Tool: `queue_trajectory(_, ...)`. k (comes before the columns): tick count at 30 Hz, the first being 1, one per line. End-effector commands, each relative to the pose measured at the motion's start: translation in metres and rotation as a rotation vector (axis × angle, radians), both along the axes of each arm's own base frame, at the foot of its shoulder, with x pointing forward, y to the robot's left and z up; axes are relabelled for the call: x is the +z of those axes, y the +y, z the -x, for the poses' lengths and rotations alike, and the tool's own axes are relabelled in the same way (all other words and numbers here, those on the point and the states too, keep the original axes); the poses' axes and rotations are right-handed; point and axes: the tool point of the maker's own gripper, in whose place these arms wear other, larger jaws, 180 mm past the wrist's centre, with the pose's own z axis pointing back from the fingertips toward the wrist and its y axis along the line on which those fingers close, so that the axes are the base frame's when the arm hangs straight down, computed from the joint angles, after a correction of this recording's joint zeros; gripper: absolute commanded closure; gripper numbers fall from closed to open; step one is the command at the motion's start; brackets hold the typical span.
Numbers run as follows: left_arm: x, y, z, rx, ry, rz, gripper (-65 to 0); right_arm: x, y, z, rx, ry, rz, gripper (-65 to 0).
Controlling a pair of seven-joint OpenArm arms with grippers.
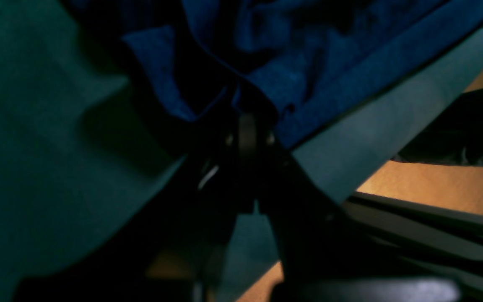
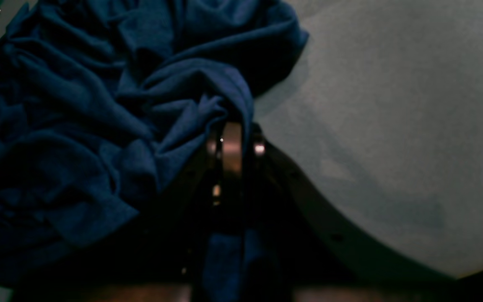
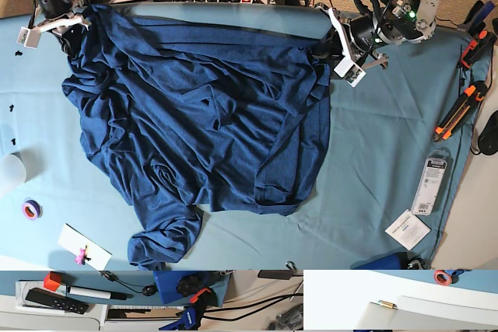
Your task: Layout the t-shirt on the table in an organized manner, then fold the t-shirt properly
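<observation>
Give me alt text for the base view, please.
A large dark navy-blue t-shirt lies spread but wrinkled on the light teal cloth-covered table. The right gripper pinches one far corner and the left gripper the other, both shut.

Both jaws' tips hidden — buried in t-shirt (image 3: 194,106) folds.

An orange-handled utility knife (image 3: 453,119) is seen near the right edge of the base view, with a packaged item (image 3: 429,184) and a white card (image 3: 407,229) below it. A purple tape roll (image 3: 31,209), a white cup (image 3: 9,172) and a white card with a pink object (image 3: 83,246) are noted at the left.
</observation>
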Motion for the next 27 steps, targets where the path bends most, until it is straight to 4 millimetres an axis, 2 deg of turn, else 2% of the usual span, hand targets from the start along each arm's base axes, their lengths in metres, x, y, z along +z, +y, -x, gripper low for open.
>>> queue_trajectory(1,-0.013,0.016,0.012,-0.028,0.050,-0.092,0.0,0.012,-0.001,-0.004,0.016,-0.046,0.013,0.0)
queue_trajectory(6,-0.014,0.039,0.008,-0.024,0.040,-0.155,0.0,0.006,0.016,-0.001,0.012,-0.059,-0.070,0.0)
queue_trajectory(12,-0.009,0.073,-0.005,0.073,0.018,-0.195,0.0,-0.006,0.045,-0.003,0.033,-0.057,-0.150,0.0)
queue_trajectory(18,-0.002,0.095,-0.012,0.148,0.005,-0.196,0.0,-0.019,0.086,-0.015,0.137,-0.032,-0.199,0.0)
queue_trajectory(21,-0.002,0.096,-0.013,0.152,0.005,-0.199,0.0,-0.026,0.090,-0.017,0.167,0.004,-0.160,0.0)
queue_trajectory(22,-0.002,0.096,-0.012,0.153,0.005,-0.197,0.0,-0.027,0.088,-0.017,0.166,0.011,-0.149,-3.0)
queue_trajectory(26,-0.004,0.096,-0.006,0.152,0.020,-0.198,0.0,-0.024,0.073,-0.013,0.133,0.011,-0.126,-23.2)
queue_trajectory(27,-0.004,0.096,-0.006,0.152,0.019,-0.198,0.0,-0.022,0.067,-0.012,0.123,0.011,-0.115,-26.0)
